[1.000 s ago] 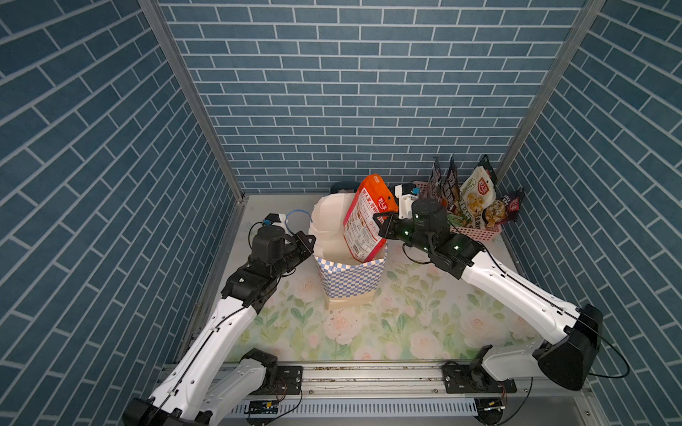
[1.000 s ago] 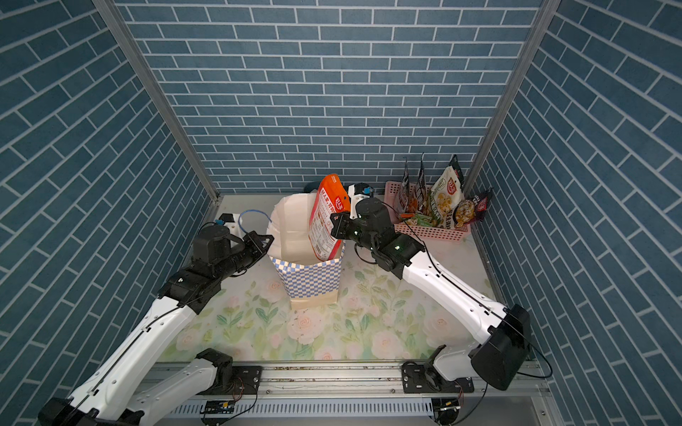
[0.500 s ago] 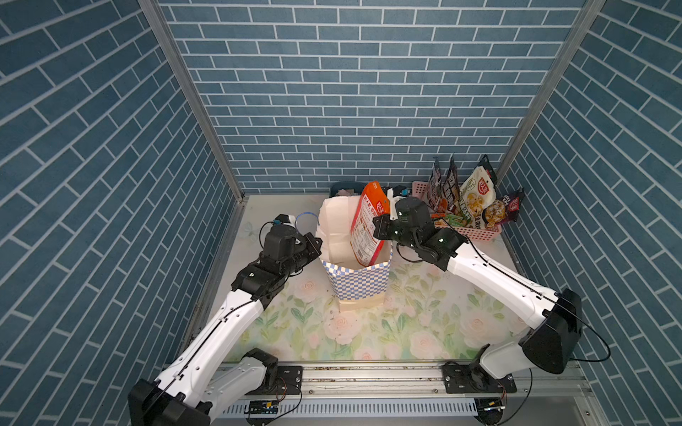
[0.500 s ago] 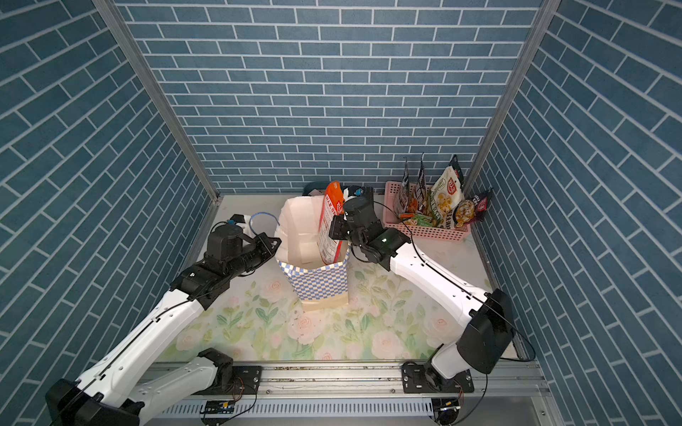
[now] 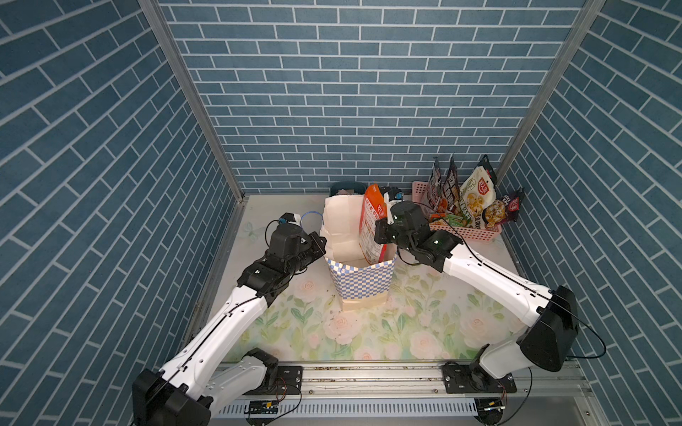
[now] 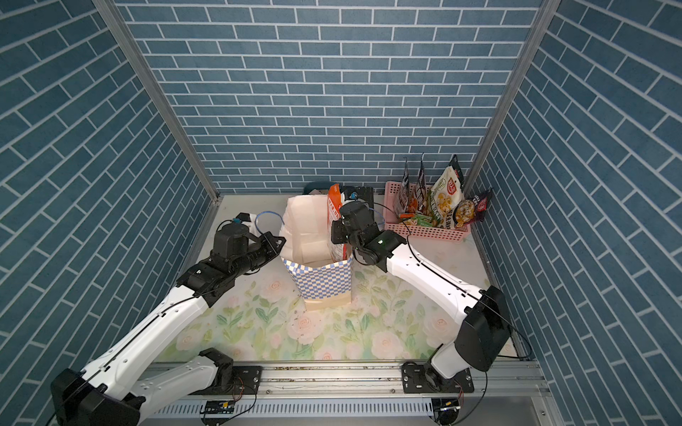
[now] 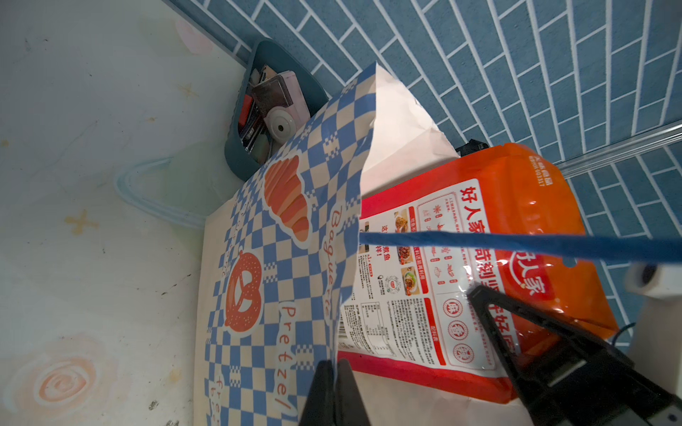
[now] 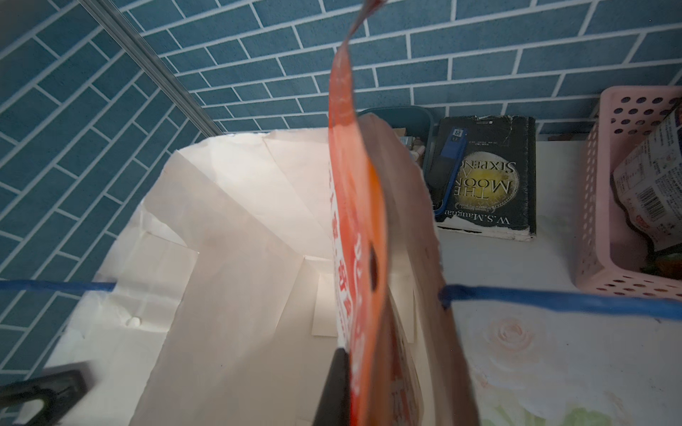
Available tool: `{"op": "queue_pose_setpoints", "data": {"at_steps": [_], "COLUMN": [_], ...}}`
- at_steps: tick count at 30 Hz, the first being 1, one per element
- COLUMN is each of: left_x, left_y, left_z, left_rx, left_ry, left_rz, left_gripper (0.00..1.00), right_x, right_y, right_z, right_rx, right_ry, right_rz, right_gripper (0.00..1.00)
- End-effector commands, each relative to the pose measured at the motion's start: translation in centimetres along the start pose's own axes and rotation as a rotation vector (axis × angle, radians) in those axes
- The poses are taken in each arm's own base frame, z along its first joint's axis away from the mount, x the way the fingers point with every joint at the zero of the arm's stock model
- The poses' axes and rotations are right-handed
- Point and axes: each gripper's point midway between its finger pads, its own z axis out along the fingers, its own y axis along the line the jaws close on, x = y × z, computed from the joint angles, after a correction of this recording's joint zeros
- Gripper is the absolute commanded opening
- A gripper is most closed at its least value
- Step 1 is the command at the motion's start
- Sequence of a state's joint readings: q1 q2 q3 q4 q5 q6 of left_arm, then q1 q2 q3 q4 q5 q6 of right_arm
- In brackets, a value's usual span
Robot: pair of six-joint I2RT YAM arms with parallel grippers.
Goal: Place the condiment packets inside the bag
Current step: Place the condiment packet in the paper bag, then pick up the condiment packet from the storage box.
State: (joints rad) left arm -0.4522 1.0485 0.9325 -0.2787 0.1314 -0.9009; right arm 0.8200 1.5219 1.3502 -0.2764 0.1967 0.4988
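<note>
Orange packet (image 5: 371,221): you will find it at the centre of both top views, nearly upright in the mouth of the bag (image 5: 361,282). Its lower end is below the rim, its top pokes out above, and it sits against the wall on the frame's right.
Just changed: a second ago it hung tilted and higher over the opening. It has since turned upright and sunk lower, and the bag has shifted slightly toward the frame's right.
Meaning for you: I judge the insertion under way but not finished. The packet is only partly in and not yet released.
Packet's look: glossy orange-red, with a white printed panel, small dish photos and a round hang hole near the top. It appears bent, its top curving over, and is seen edge-on in the right wrist view (image 8: 354,221).
Right tool (image 5: 381,236): clamped on the packet's side edge, just above the bag's rim.
Left tool (image 7: 336,369): pinched narrow on the checkered rim at the mouth's frame-left side, holding the mouth open.
Bag: upright on the bench (image 5: 406,332), white inside, with nothing else visible in it.
Other packets (image 5: 476,195): upper right of the top views, standing in the pink basket (image 5: 468,233) in black, cream, green and purple. These are yours to move later.
</note>
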Motion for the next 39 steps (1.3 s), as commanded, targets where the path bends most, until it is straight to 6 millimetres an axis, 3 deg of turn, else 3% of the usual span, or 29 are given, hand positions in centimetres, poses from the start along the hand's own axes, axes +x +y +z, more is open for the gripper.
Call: {"op": "queue_pose_setpoints", "data": {"at_steps": [1,9,13,18,23,27,30,33,36,39], "left_x": [-0.1,0.0,-0.1,0.1,0.5,0.4,0.4,0.4,0.2,0.2], "left_y": [-0.6,-0.7,-1.0,-1.1,-1.3,-1.7,-1.9,-2.2,-2.7,-2.8], "left_z": [0.0,0.0,0.0,0.2,0.5,0.5,0.6,0.6,0.6,0.7], "left_rx": [0.009,0.015,0.022,0.025,0.034,0.043,0.048,0.058,0.066,0.066], "left_ry": [-0.001,0.001,0.002,0.014,0.028,0.028,0.033,0.037,0.037,0.038], "left_rz": [0.026,0.031,0.039,0.049,0.054,0.057,0.061,0.063,0.067,0.071], "left_gripper": [0.00,0.00,0.00,0.00,0.00,0.00,0.00,0.00,0.00,0.00], "right_x": [0.5,1.4,0.4,-2.1,-5.5,-8.1,-9.7,-10.6,-10.7,-10.8], "right_y": [-0.3,-0.6,-0.3,0.6,1.7,0.7,-3.1,-8.6,-15.7,-20.9], "right_z": [1.0,1.6,0.8,-1.8,-5.8,-8.6,-9.3,-9.0,-7.7,-5.7], "right_rx": [0.022,0.033,0.019,-0.023,-0.099,-0.103,-0.036,0.065,0.214,0.269], "right_ry": [-0.010,0.008,-0.016,-0.087,-0.201,-0.270,-0.276,-0.266,-0.224,-0.181], "right_rz": [-0.038,-0.046,-0.046,-0.048,-0.045,-0.030,0.002,0.013,-0.004,0.002], "right_gripper": [0.05,0.29,0.40,0.50,0.60,0.71,0.71,0.72,0.75,0.75]}}
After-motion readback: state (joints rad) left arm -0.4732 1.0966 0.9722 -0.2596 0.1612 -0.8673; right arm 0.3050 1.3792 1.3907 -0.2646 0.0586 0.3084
